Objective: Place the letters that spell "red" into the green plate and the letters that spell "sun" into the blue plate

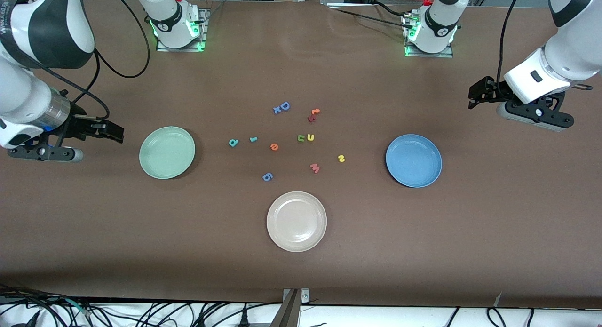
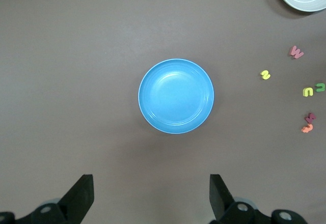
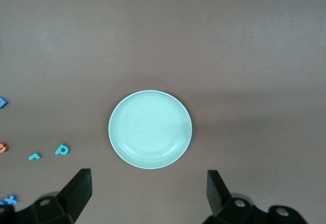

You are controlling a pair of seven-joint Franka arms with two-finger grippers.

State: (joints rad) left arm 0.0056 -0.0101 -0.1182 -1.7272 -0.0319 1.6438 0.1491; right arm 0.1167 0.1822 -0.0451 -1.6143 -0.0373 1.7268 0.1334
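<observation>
Nothing sorted yet: the green plate [image 1: 167, 152] and blue plate [image 1: 414, 160] sit empty, all the letters loose on the desk [image 1: 301, 270] between the left gripper [image 1: 475, 97] and right gripper [image 1: 115, 131], fingers wide open, empty.

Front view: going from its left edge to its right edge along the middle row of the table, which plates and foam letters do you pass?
Round pale mint-green plate → larger teal foam "d" → small teal "r" → orange round "e" → green "n" → yellow "u" → yellow "s" → round medium-blue plate.
</observation>
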